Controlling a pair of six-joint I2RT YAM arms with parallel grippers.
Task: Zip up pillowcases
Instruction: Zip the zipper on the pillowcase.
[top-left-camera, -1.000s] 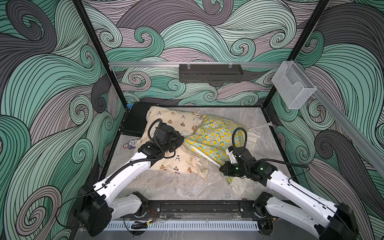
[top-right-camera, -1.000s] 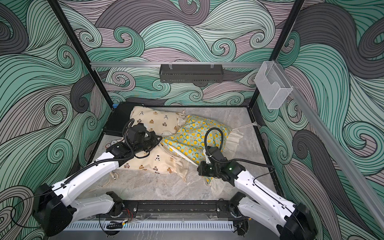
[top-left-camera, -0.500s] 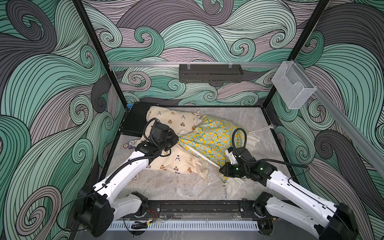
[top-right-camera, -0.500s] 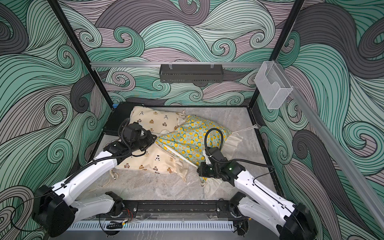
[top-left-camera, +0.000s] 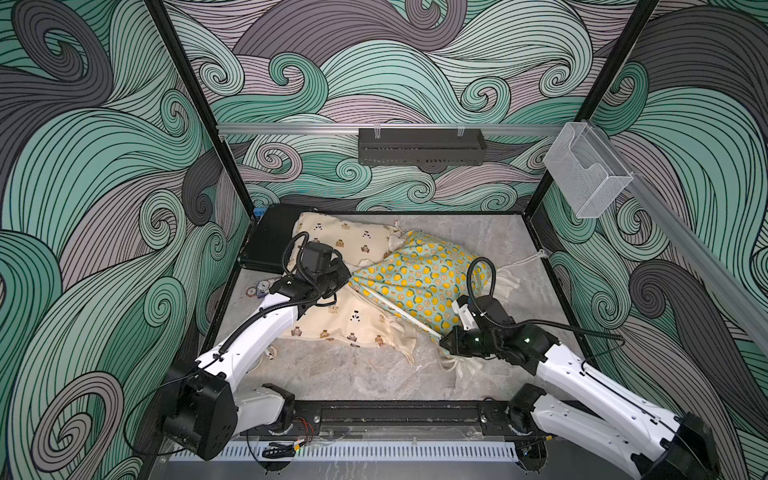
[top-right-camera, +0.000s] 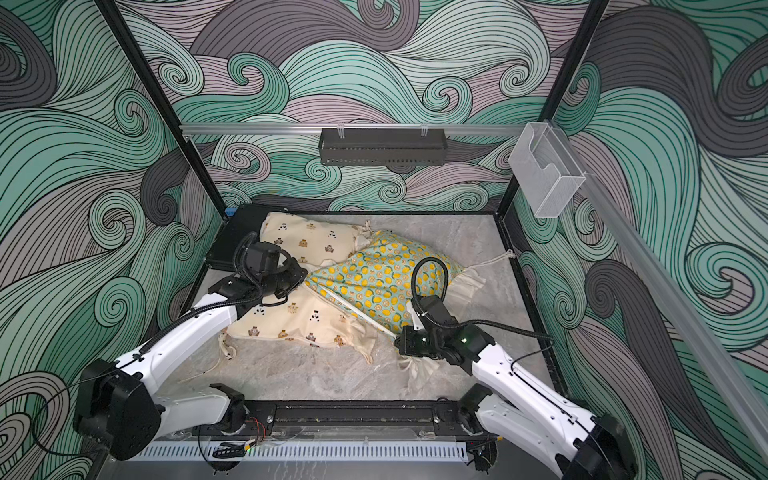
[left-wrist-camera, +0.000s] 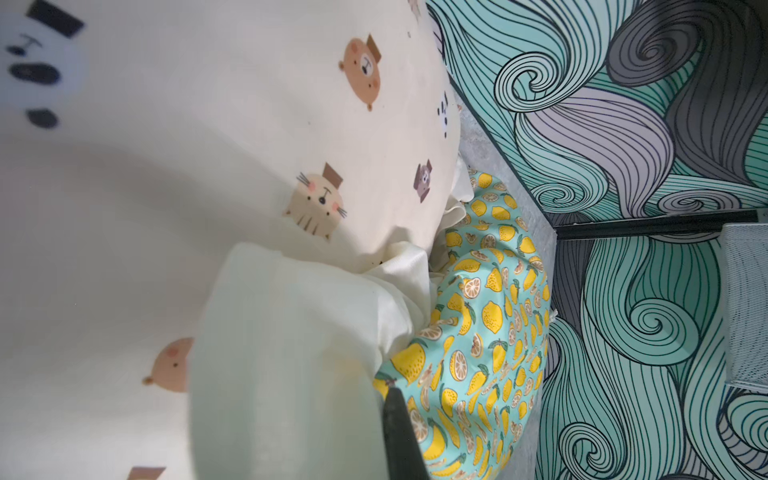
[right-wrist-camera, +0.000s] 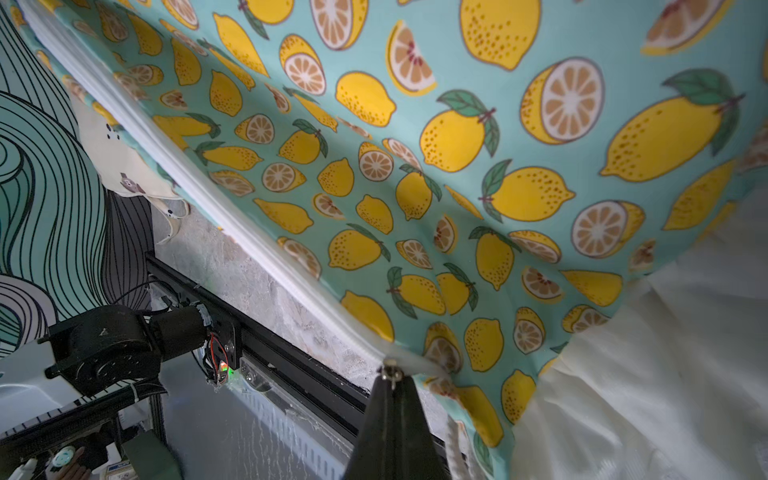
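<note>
The teal lemon pillowcase (top-left-camera: 419, 278) (top-right-camera: 374, 274) lies partly over the cream bear-and-panda pillowcase (top-left-camera: 349, 324) (top-right-camera: 307, 316) in both top views. A white zipper (top-left-camera: 395, 309) (right-wrist-camera: 249, 232) runs along the lemon one's near edge, pulled straight. My left gripper (top-left-camera: 344, 279) (top-right-camera: 300, 274) is shut on the cream ruffle (left-wrist-camera: 299, 353) at that pillowcase's left corner. One black finger (left-wrist-camera: 399, 432) shows beside the cloth. My right gripper (top-left-camera: 444, 344) (top-right-camera: 398, 341) (right-wrist-camera: 390, 376) is shut on the zipper pull at the near right end.
A flat black case (top-left-camera: 270, 245) lies at the back left, under the bear pillowcase's edge. Small round items (top-left-camera: 257, 289) sit by the left wall. A black tray (top-left-camera: 419, 147) hangs on the back rail, a clear holder (top-left-camera: 586, 174) on the right rail. Black frame bar (top-left-camera: 395, 415) in front.
My left gripper has shifted slightly left, drawing the lemon pillowcase's left corner with it and straightening the zipper edge. The right gripper has stayed in place on the pull.
</note>
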